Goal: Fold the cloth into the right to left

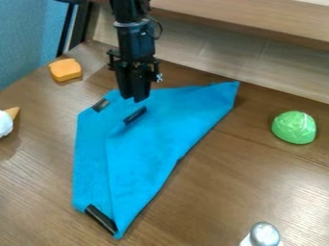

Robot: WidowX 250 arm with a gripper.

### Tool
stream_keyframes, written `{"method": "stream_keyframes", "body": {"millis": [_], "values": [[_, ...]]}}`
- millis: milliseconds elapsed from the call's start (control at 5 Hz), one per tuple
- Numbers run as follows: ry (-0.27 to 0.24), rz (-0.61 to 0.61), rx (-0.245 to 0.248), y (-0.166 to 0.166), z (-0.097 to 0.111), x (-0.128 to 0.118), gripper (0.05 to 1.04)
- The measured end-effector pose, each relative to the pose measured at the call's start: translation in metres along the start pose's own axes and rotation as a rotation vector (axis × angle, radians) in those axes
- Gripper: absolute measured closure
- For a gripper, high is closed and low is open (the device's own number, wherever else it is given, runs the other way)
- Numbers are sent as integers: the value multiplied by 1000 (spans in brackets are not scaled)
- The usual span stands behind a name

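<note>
Cloth of blue fabric (154, 144) is lying part-folded on a brown wooden table (244, 168), a black gripper (133, 99) hanging over its upper left, presumably for placing a corner, opening and hold being unclear.

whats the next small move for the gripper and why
Probably shift the gripper toward the picture's right, above the upper-right corner of the blue cloth: that corner juts out to the right, while the gripper hangs at the cloth's upper left part.

orange block (65, 69); cone (11, 113); dome (294, 128); shaker (264, 234)
</note>
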State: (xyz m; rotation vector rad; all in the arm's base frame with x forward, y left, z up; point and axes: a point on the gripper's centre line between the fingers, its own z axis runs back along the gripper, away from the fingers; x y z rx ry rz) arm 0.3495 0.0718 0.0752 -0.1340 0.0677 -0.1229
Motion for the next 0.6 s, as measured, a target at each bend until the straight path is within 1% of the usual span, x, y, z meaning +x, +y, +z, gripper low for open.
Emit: {"method": "stream_keyframes", "body": {"millis": [200, 400, 600], "values": [[21, 42, 22, 0, -8, -5, 283], [7, 20, 33, -18, -6, -2, 85], [-3, -61, 44, -49, -3, 9, 82]]}}
